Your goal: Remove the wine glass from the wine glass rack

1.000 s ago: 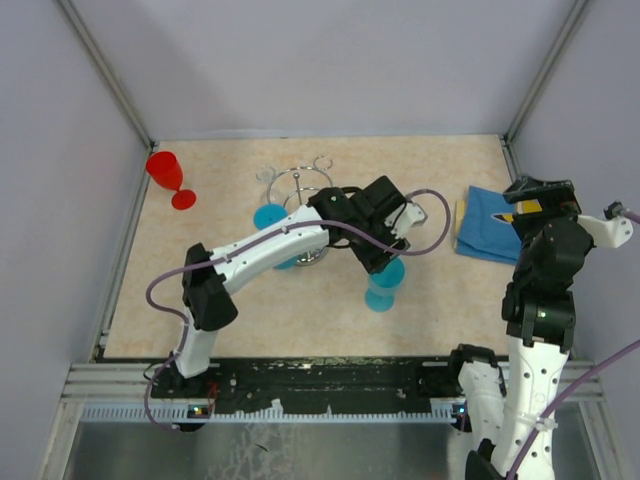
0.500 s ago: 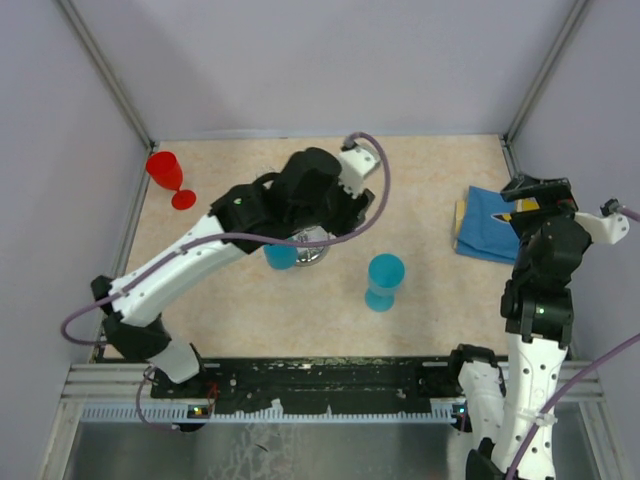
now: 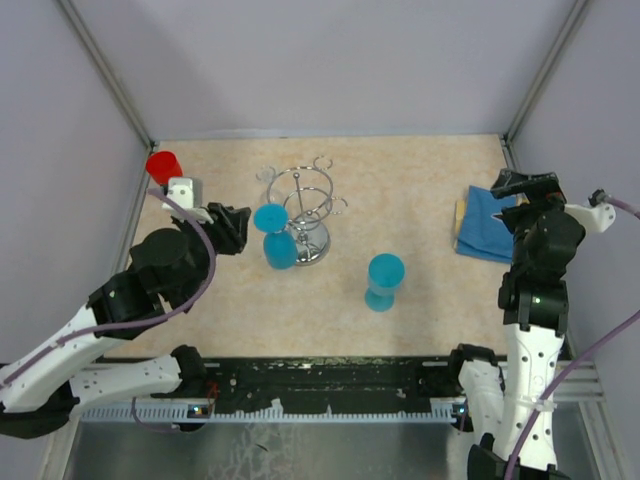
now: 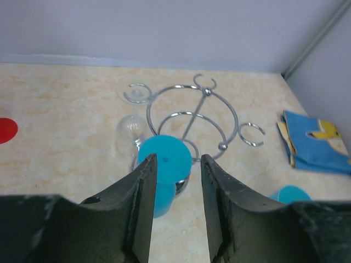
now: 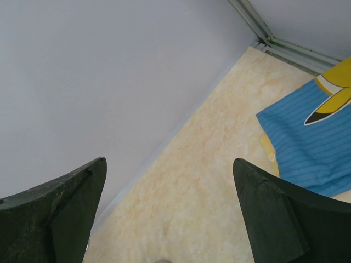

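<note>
The wine glass rack (image 3: 312,205), a chrome wire stand with curled hooks, stands mid-table; it also shows in the left wrist view (image 4: 204,109). A blue wine glass (image 3: 274,236) hangs upside down on its near-left side, its round foot (image 4: 167,159) facing my left wrist camera. A clear glass (image 4: 130,129) hangs on the left hook. My left gripper (image 3: 240,230) is open and empty just left of the blue glass, its fingers (image 4: 143,186) on either side of the foot in view but short of it. My right gripper (image 3: 515,183) is open and empty at the far right.
A second blue glass (image 3: 385,281) stands upright on the table right of the rack. A red glass (image 3: 161,165) stands at the back left, partly behind my left arm. A blue cloth (image 3: 488,224) lies at the right, also in the right wrist view (image 5: 307,142).
My left arm has swung from the standing blue glass at the right, over the rack, to the left side, and now faces the hanging blue glass. The right arm has barely moved.
</note>
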Motion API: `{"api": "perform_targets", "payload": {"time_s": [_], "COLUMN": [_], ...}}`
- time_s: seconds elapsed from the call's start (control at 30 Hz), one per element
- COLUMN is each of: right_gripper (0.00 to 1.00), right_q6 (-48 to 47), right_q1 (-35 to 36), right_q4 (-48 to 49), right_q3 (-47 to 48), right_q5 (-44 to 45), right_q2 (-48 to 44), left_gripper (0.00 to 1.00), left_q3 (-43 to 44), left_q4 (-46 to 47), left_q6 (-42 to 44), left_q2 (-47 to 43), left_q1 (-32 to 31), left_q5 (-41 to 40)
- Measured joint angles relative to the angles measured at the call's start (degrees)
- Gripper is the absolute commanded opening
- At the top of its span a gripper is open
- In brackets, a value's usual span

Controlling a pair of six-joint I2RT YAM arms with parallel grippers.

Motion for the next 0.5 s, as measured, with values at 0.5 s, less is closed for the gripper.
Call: {"api": "perform_targets", "payload": {"time_s": [0.5], "right_gripper": [0.97], "right_q6": [0.98], "right_q1": [0.17], "right_q4": [0.68], "right_q3": [-0.15], "right_q5": [-3.30], "right_q2": [-0.04], "left_gripper": [0.44], "left_q3": [-3.58], "left_q4": [5.38], "left_q6": [-8.61], "left_q2": [5.60], "left_q1": [27.52], "left_q5": [11.06]}}
